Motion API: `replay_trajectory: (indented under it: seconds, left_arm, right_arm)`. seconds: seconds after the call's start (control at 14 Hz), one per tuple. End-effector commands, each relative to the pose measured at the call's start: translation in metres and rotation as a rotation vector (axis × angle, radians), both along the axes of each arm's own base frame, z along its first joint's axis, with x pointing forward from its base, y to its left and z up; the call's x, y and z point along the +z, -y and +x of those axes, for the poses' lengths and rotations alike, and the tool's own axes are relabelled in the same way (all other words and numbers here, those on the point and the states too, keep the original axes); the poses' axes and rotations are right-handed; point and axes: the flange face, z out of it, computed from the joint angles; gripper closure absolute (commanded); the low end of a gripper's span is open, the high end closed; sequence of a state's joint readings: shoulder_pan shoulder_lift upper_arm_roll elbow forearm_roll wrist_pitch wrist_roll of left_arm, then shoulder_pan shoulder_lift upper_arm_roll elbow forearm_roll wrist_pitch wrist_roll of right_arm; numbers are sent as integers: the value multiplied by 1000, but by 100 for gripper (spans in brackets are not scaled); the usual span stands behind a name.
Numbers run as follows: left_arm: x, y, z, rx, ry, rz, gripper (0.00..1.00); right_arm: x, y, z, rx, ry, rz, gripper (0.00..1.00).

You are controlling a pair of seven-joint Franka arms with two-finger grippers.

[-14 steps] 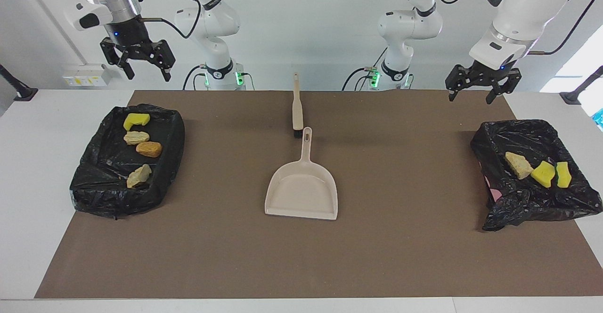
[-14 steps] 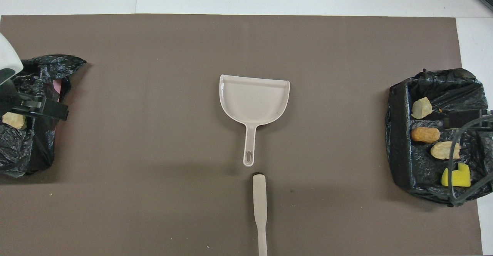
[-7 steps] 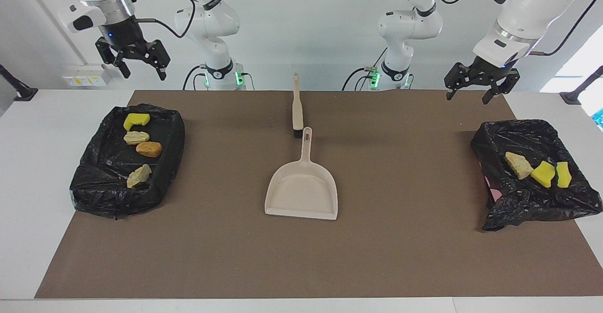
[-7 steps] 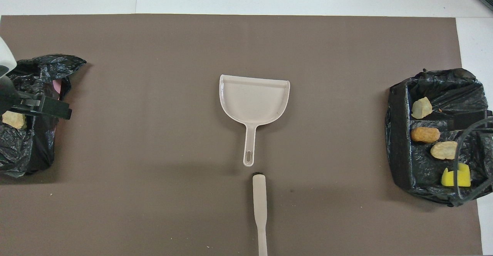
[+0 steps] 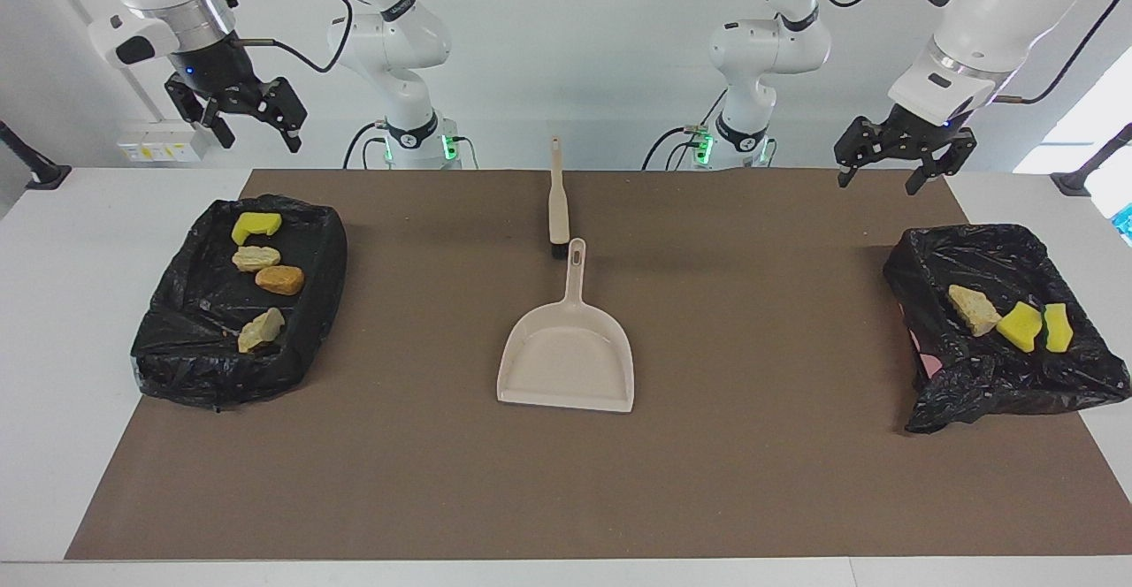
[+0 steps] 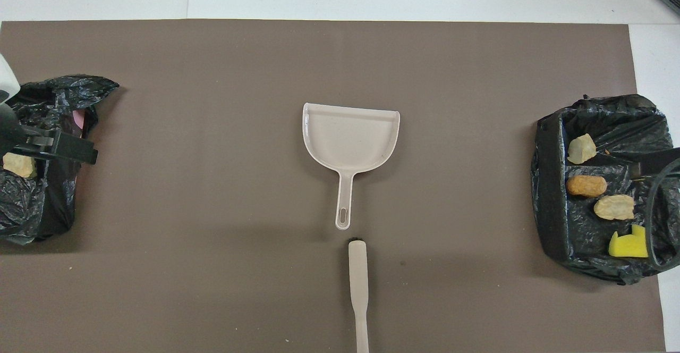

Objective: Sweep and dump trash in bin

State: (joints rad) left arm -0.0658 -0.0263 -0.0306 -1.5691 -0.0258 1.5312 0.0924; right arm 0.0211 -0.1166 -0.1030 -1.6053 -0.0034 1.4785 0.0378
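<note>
Seven chunks of trash lie split between two black-lined bins at the two ends of the bench. In the bin [image 5: 237, 300] at the right arm's end sit four pieces: a yellow wedge [image 5: 256, 226] closest to the robots, then a beige lump [image 5: 256, 258], an orange lump [image 5: 279, 279] and a tan lump [image 5: 261, 330]. The bin [image 5: 999, 322] at the left arm's end holds three: a tan chunk [image 5: 974, 309] and two yellow wedges [image 5: 1020, 326] [image 5: 1057, 327] side by side.

The right gripper [image 5: 237, 121] hangs high in the air, fingers spread wide and empty, above its bin, well clear of the trash below. The left gripper [image 5: 899, 165] hangs likewise wide open and empty, over the inner side of its own bin, apart from the three pieces there.

At mid-bench, a beige dustpan [image 5: 567, 357] lies flat, handle toward the robots, and a beige brush [image 5: 557, 202] lies just beside that handle's tip, nearer the robots, its black bristles toward the pan.
</note>
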Motion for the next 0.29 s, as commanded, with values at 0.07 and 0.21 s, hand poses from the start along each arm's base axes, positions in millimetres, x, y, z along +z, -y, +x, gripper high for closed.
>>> replay_trajectory:
  seconds: [0.07,0.21]
  left_arm:
    - [6,-3,-5,2,-4,-9,0]
    - [6,-3,-5,2,-4,-9,0]
  right_arm:
    - [0,5,0,12,15,19,0]
    - [-1,5,-3,15,12,19,0]
